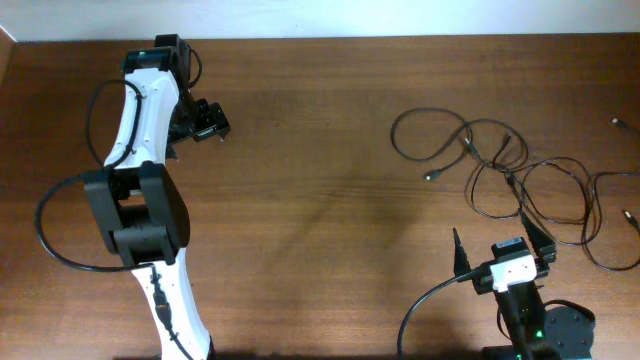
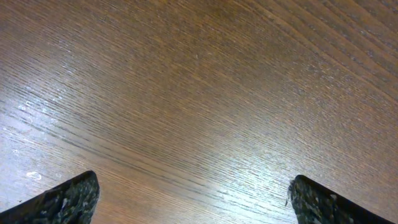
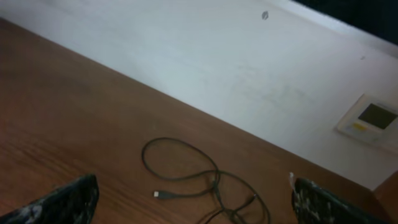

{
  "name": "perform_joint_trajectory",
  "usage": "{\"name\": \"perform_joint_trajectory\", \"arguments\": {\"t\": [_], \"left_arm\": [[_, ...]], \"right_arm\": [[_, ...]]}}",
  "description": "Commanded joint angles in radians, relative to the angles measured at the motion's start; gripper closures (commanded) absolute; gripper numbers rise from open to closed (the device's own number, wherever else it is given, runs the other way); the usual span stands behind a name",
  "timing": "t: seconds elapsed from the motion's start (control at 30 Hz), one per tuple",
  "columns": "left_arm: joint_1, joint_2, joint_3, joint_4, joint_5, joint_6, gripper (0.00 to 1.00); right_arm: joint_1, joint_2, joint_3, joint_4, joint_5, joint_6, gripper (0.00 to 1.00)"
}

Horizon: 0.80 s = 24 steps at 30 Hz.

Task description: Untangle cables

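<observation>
Overhead view: a dark brown wooden table [image 1: 320, 150] seen from above, with a white-and-black arm at each side.
Thin black cables [image 1: 512, 180]: a loose tangle of overlapping loops lying flat on the wood. It is just ahead of the right gripper [image 1: 492, 235] and spreads off to its right. It is well apart from the left gripper [image 1: 205, 122].
Right gripper: the jaws are spread wide with nothing held between them, and the fingers point toward the tangle. The nearest strand does not touch a finger.
Right wrist view: two dark speckled fingertips [image 3: 68, 199] sit at the bottom corners. Ahead of them, between the two, a cable loop [image 3: 214, 182] lies on the table with a small plug end [image 3: 158, 195]. Farther ahead is a white wall [image 3: 217, 68] bearing a pale square panel [image 3: 370, 118].
Left gripper: the jaws are wide apart and empty, held over bare wood.
Left wrist view: its fingertips [image 2: 68, 199] show at the lower corners, with wood grain filling the space between and ahead of them.
</observation>
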Motion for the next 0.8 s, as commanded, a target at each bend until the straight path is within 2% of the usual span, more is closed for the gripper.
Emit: {"name": "perform_joint_trajectory", "arguments": {"t": [0.0, 0.13, 0.27, 0.4, 0.53, 0.77], "left_arm": [[0.002, -0.004, 0.007, -0.001, -0.008, -0.01, 0.01], [0.002, -0.004, 0.007, -0.001, -0.008, -0.01, 0.01], [0.002, -0.004, 0.007, -0.001, -0.008, -0.01, 0.01], [0.002, -0.004, 0.007, -0.001, -0.008, -0.01, 0.01], [0.002, -0.004, 0.007, -0.001, -0.008, -0.01, 0.01], [0.002, -0.004, 0.007, -0.001, -0.008, -0.01, 0.01]], "right_arm": [[-0.005, -0.008, -0.054, 0.087, -0.002, 0.009, 0.02], [-0.005, -0.008, -0.121, 0.239, -0.002, 0.009, 0.02], [-0.005, -0.008, -0.251, 0.479, 0.0, 0.009, 0.02], [-0.004, -0.008, -0.251, 0.407, -0.002, 0.009, 0.01], [-0.004, -0.008, -0.251, 0.239, 0.001, 0.009, 0.02], [-0.004, -0.008, -0.251, 0.243, 0.003, 0.009, 0.02]]}}
